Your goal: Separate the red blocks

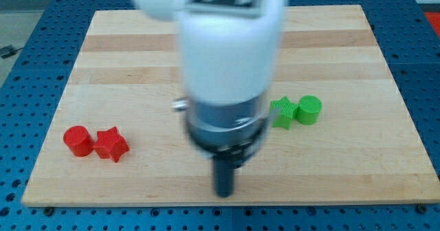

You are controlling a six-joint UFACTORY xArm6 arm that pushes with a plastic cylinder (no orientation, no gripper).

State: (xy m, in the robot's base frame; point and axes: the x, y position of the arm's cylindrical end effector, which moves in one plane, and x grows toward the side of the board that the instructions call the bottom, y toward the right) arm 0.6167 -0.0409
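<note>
A red cylinder block (78,140) and a red star block (111,145) sit touching each other near the board's lower left. My tip (224,193) is near the board's bottom edge at the middle, well to the right of the red star and apart from it. The arm's white and grey body (227,73) fills the middle of the view and hides the board behind it.
A green star block (282,113) and a green cylinder block (310,109) sit touching each other right of the arm. The wooden board (357,45) lies on a blue perforated table (423,66).
</note>
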